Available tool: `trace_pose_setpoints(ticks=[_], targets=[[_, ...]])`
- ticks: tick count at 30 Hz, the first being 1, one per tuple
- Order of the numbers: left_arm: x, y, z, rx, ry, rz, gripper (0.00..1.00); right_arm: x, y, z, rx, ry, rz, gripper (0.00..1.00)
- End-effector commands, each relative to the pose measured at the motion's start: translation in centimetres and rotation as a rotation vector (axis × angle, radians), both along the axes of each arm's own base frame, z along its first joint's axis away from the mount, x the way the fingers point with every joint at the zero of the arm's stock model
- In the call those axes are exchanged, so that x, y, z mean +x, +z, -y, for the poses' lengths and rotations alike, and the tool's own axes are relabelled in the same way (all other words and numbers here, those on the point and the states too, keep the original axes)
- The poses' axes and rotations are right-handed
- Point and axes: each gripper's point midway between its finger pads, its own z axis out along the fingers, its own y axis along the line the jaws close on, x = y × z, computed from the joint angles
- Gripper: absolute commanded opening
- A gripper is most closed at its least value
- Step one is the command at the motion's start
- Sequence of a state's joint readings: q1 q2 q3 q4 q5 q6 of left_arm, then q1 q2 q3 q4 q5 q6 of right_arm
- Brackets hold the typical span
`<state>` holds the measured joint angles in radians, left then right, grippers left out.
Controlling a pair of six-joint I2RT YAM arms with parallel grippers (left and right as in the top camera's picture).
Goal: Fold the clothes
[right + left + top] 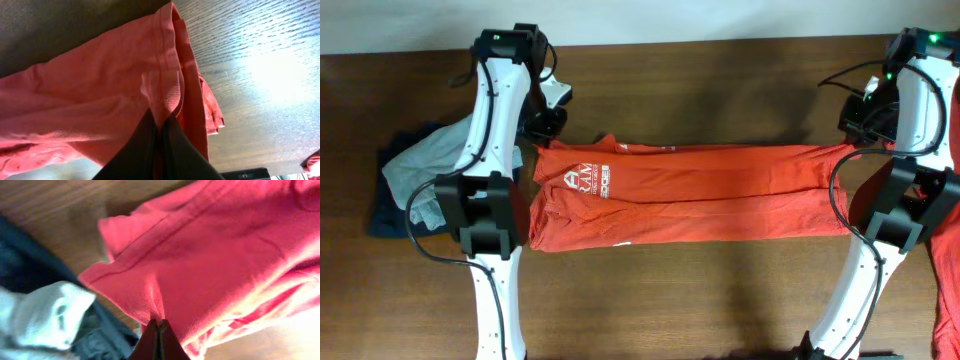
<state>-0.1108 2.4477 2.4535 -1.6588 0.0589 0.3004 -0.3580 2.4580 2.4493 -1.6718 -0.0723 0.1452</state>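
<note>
1. At the printed end of the T-shirt [700,195], the left gripper [159,330] has its jaws pressed together on a small ridge of the red-orange cloth. The left wrist view shows the fabric bunching up into the pinch.
2. At the T-shirt's opposite, plain end, the right gripper [162,127] is likewise clamped narrow on a fold of the cloth. A stitched hem runs just beside its fingertips [175,135].
3. The T-shirt lies on the wooden table [720,290] as a long band drawn out between the two grips, with creases running along its length. Its white print [582,180] sits near the left gripper's end.
4. From overhead, the left arm [490,140] lies over the T-shirt's printed edge and hides the pinch there. The right arm [910,190] and its looping cable cross the plain end in the same way.
5. Just beyond the T-shirt's printed end, a pale grey garment [415,170] lies crumpled on a dark blue garment [390,215]. In the left wrist view both sit close beside the closed fingers.
6. Past the T-shirt's plain end, at the table's far right edge, a second red-orange garment [948,270] shows partly. It lies apart from the T-shirt, with the right arm between them.
</note>
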Motion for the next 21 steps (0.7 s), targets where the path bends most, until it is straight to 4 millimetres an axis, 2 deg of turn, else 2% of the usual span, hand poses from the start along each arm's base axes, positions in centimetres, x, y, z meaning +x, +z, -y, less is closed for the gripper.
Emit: trace_pose_setpoints(ticks=[1, 8, 15, 21], targets=[[-0.5, 1.0, 0.9, -0.079, -0.025, 0.004, 0.02, 0.0, 1.2, -0.5, 0.0, 0.017, 0.021, 0.04], [-0.9, 0.8, -0.3, -0.033, -0.019, -0.016, 0.04, -0.5, 0.4, -0.7, -0.001, 0.024, -0.011, 0.1], [-1.7, -0.1, -0.2, -0.029, -0.021, -0.056, 0.07, -1.4, -3.0, -0.9, 0.019, 0.019, -0.067, 0.07], [-3.1, -1.2, -0.4, -0.023, -0.019, -0.125, 0.07, -1.7, -3.2, 0.1, -0.034, 0.025, -0.085, 0.08]])
